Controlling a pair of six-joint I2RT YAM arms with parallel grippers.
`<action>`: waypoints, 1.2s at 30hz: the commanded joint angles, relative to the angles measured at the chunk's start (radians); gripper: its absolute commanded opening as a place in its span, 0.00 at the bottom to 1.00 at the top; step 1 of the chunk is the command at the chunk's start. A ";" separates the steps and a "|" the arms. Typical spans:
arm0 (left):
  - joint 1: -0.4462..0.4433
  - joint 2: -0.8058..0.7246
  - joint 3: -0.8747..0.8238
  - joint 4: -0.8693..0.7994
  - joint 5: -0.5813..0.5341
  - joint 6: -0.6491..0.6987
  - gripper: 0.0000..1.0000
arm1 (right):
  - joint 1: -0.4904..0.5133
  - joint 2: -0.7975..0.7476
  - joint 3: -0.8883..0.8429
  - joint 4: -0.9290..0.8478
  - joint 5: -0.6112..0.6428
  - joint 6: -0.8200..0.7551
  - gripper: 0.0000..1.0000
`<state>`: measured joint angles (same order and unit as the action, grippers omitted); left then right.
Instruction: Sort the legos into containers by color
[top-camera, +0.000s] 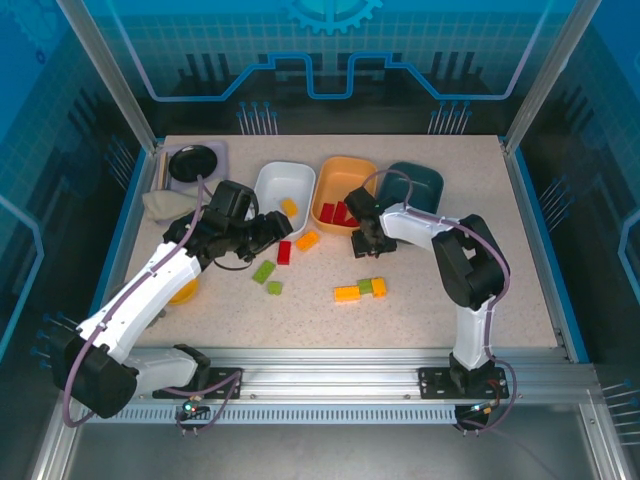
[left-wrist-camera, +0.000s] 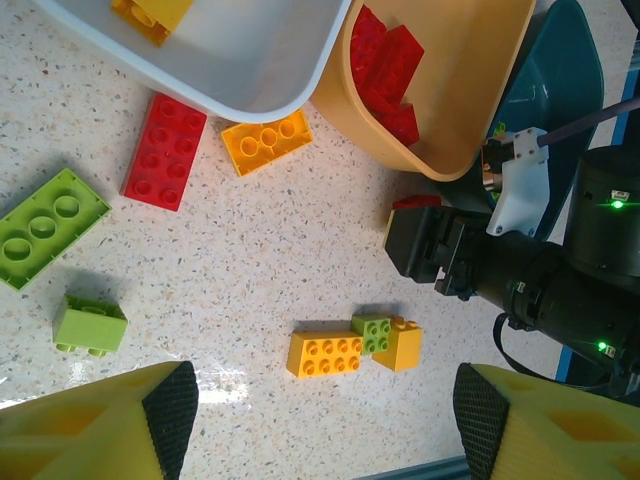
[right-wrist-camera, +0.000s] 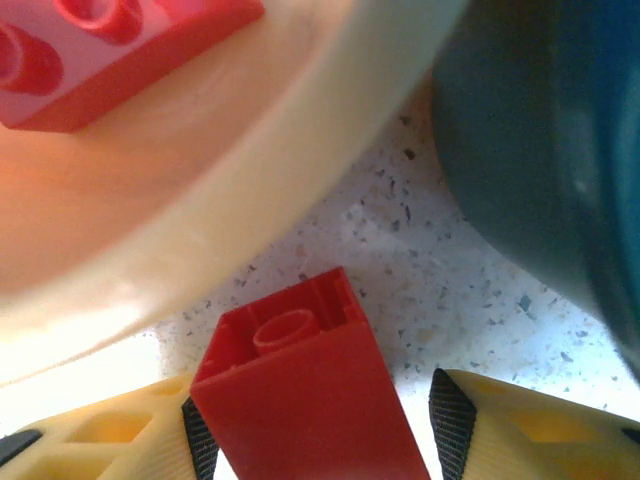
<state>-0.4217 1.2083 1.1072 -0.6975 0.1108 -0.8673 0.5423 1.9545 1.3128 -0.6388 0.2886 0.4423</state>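
My right gripper stands low by the orange bin, jaws around an upright red brick. Its left pad touches the brick; a thin gap shows at the right pad. My left gripper hovers open and empty over the table, near the white bin, which holds a yellow brick. Red bricks lie in the orange bin. The teal bin is beside it. Loose on the table are a red brick, a yellow one, two green ones, and a yellow-green-yellow cluster.
A black round bowl sits on a lavender tray at the back left, with a beige cloth in front of it. A small yellow bowl peeks from under the left arm. The right arm's body stands just right of the cluster.
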 joint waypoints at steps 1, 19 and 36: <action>0.005 -0.028 -0.017 -0.019 0.021 -0.018 0.72 | -0.009 0.026 0.034 0.037 0.022 -0.047 0.59; -0.005 -0.024 0.011 0.046 0.064 -0.012 0.72 | 0.149 -0.248 0.041 -0.152 0.040 0.127 0.21; -0.004 0.144 0.174 0.097 0.068 0.023 0.74 | 0.014 0.302 0.747 -0.494 0.044 0.386 0.23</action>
<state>-0.4225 1.3540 1.2545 -0.5972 0.1665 -0.8730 0.5716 2.2223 2.0121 -1.0431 0.3550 0.7784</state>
